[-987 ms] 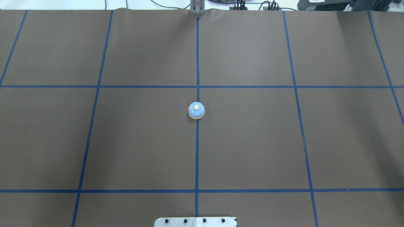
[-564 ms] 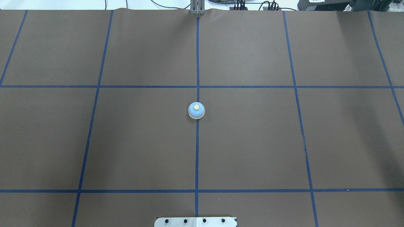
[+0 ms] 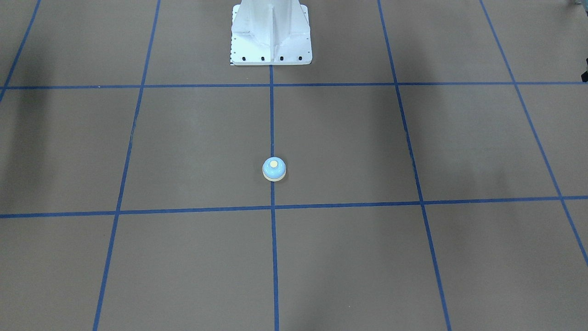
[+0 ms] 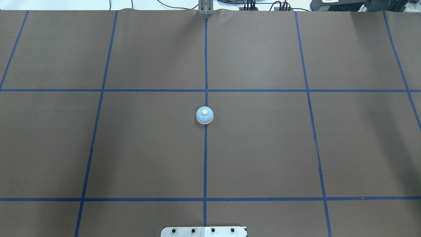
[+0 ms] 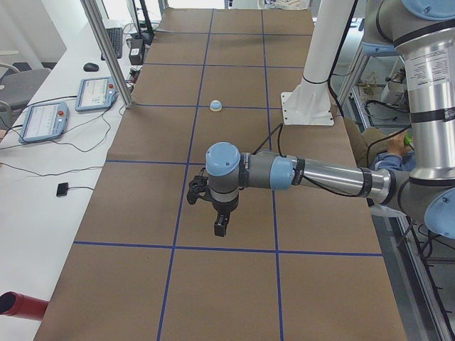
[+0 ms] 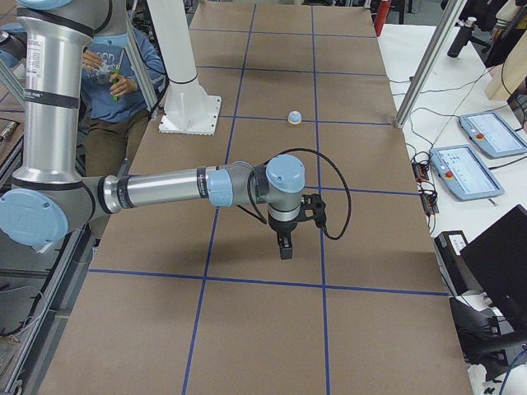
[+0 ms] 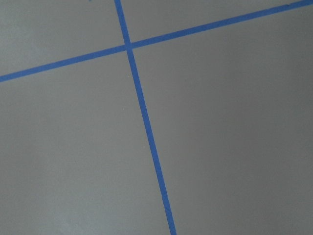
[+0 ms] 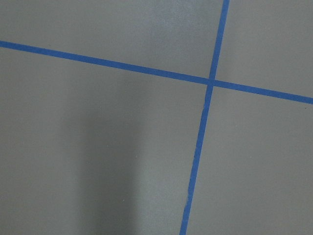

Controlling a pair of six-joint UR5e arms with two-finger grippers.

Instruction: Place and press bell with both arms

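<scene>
The bell [image 4: 204, 115], a small light-blue dome with a cream button, stands alone on the centre tape line of the brown mat; it also shows in the front view [image 3: 274, 169], the left view [image 5: 215, 106] and the right view [image 6: 294, 118]. My left gripper [image 5: 220, 229] hangs over the mat far from the bell, at the table's left end. My right gripper [image 6: 285, 247] hangs likewise at the right end. Both show only in the side views, so I cannot tell whether they are open or shut. Both wrist views show only mat and blue tape.
The white robot pedestal [image 3: 271, 37] stands at the near table edge. Blue tape lines grid the mat [image 4: 263, 148]. Control tablets [image 5: 43, 121] [image 6: 465, 169] lie on side benches. A metal post [image 4: 206, 8] stands at the far edge. A seated person [image 6: 123, 74] is beside the base.
</scene>
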